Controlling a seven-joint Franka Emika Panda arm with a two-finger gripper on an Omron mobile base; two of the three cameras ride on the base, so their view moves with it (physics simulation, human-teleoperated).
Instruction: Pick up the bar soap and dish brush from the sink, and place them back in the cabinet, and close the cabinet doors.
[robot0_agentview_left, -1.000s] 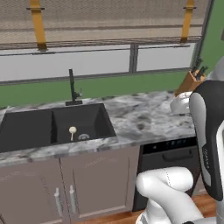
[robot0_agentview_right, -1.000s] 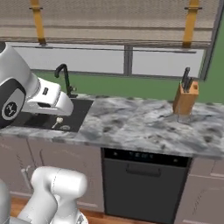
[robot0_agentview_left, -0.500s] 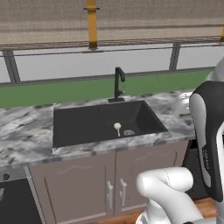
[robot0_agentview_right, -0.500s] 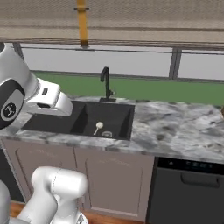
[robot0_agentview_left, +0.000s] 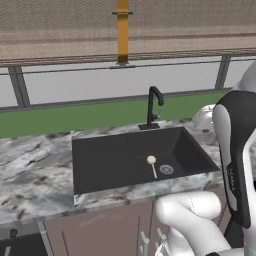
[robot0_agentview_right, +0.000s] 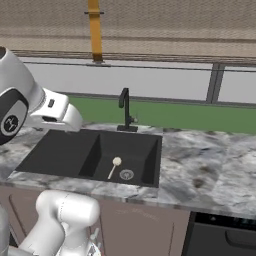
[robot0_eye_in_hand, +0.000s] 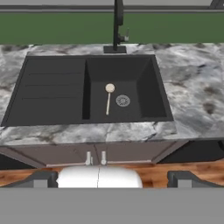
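The dark sink (robot0_agentview_left: 100, 160) (robot0_agentview_right: 60, 152) (robot0_eye_in_hand: 52, 92) is set into grey marbled stone, with a flat drainboard on its left half and the basin on its right. The cream dish brush (robot0_agentview_left: 152, 165) (robot0_agentview_right: 114, 166) (robot0_eye_in_hand: 108, 98) lies on the basin floor, round head toward the faucet, just left of the drain. My gripper (robot0_eye_in_hand: 112, 178) hangs high above and in front of the sink, open wide, nothing between its fingers. The bar soap is out of view or hidden. The cabinet and its doors are below the sink.
A thin black faucet (robot0_agentview_left: 152, 105) (robot0_agentview_right: 125, 107) (robot0_eye_in_hand: 117, 22) stands behind the basin. Marbled counter (robot0_eye_in_hand: 197, 100) runs on both sides. Low brown cupboards (robot0_eye_in_hand: 95, 157) sit below, and a dark appliance front (robot0_agentview_right: 225, 235) is at the lower right. A window and green wall strip lie behind.
The whole picture has shifted: the base has driven left along the counter, bringing the sink to the middle. The knife block has left the views. The gripper stays open.
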